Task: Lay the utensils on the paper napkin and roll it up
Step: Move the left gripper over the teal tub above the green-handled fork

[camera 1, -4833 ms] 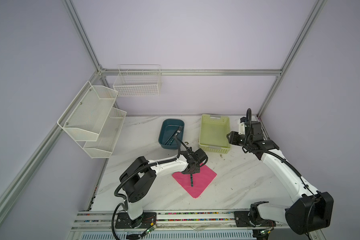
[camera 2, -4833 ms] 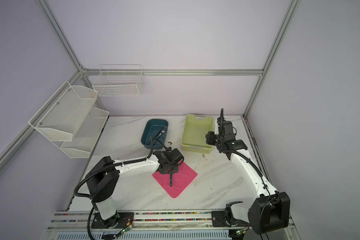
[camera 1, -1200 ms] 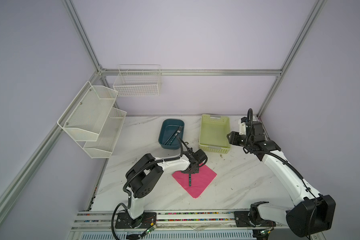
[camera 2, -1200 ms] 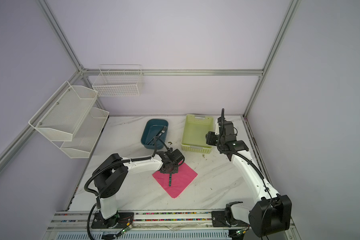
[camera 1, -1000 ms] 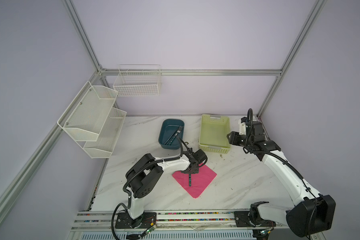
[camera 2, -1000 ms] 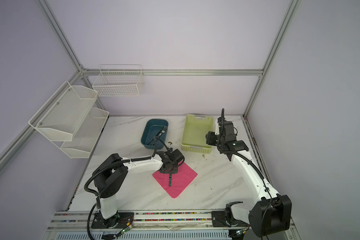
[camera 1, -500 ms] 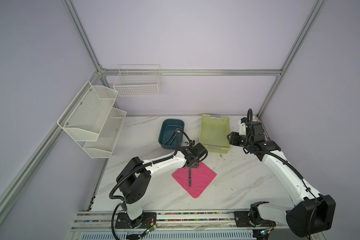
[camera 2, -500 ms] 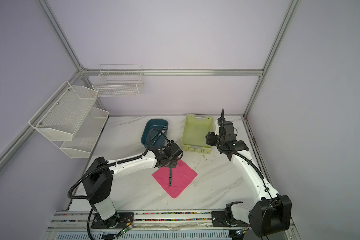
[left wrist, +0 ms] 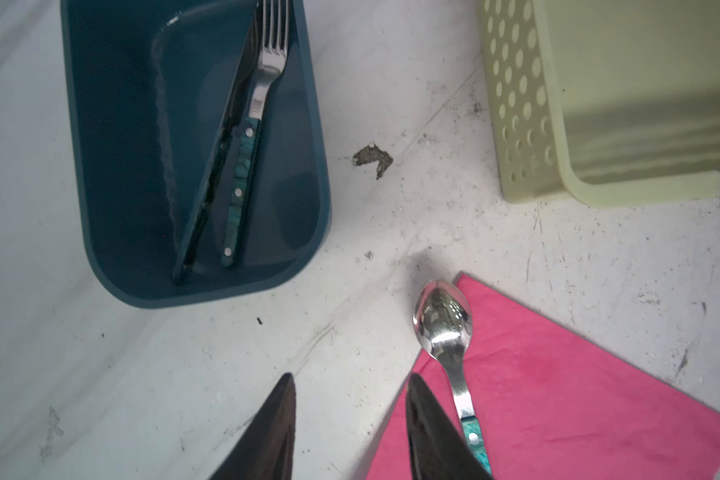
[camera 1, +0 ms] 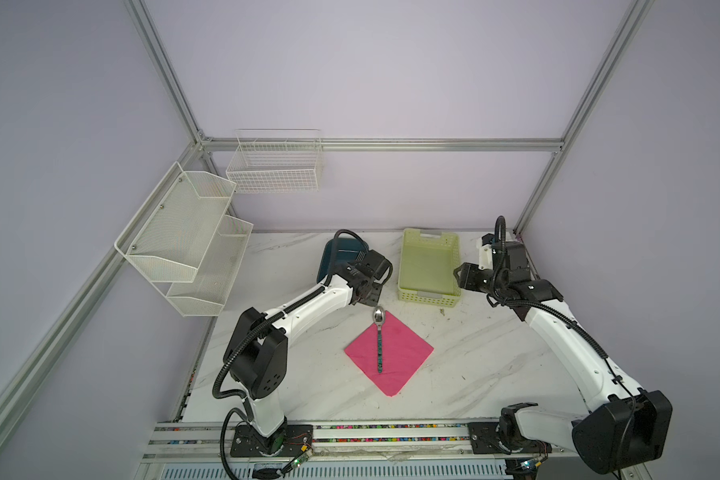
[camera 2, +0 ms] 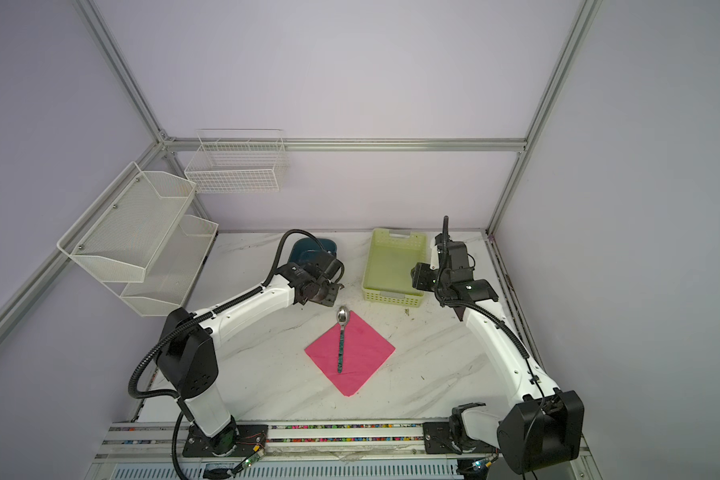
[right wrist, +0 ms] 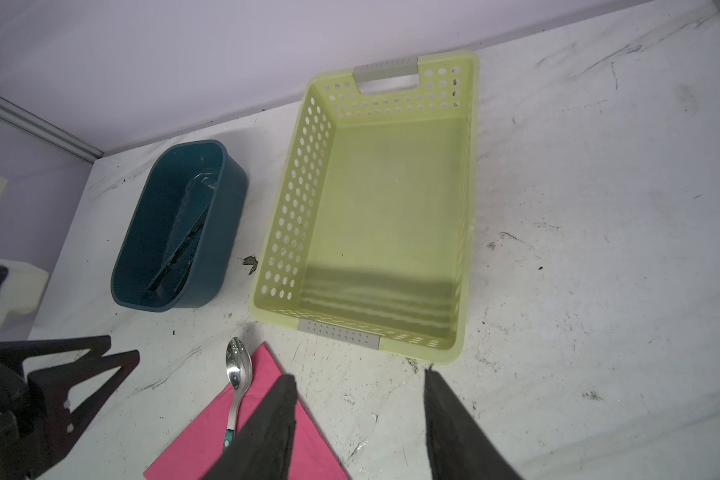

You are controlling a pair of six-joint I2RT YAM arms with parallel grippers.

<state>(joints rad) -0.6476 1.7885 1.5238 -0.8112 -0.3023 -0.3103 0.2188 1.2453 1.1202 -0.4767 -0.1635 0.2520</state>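
— looking for the spoon with the shiny silver bowl and slim teal speckled handle [camera 1: 378, 340]: where is it?

— low in the middle of both top views, on the bright pink square paper napkin [camera 1: 404, 353]. its handle runs along the napkin's diagonal; the bowl pokes past the upper corner onto the white marbled table [camera 1: 495, 340].

— and the other utensils?

— the silver fork with a teal handle [left wrist: 253, 112] lies inside the dark teal plastic tub [left wrist: 113, 174]; the dark slim piece beside it is probably the knife [left wrist: 208, 178]. the tub sits just above the centre of the frame, partly behind the left arm, with the pale green perforated plastic basket [camera 1: 412, 297] to its right.

— the left gripper [left wrist: 350, 378]?

— fingers spread, only bare table between them, gripping nothing. it hangs just up and left of the spoon's bowl, between tub and napkin, and does not touch the spoon.

— the right gripper [right wrist: 358, 374]?

— spread too, holding nothing, at the right of the frame beside the basket's right wall, well apart from the napkin.
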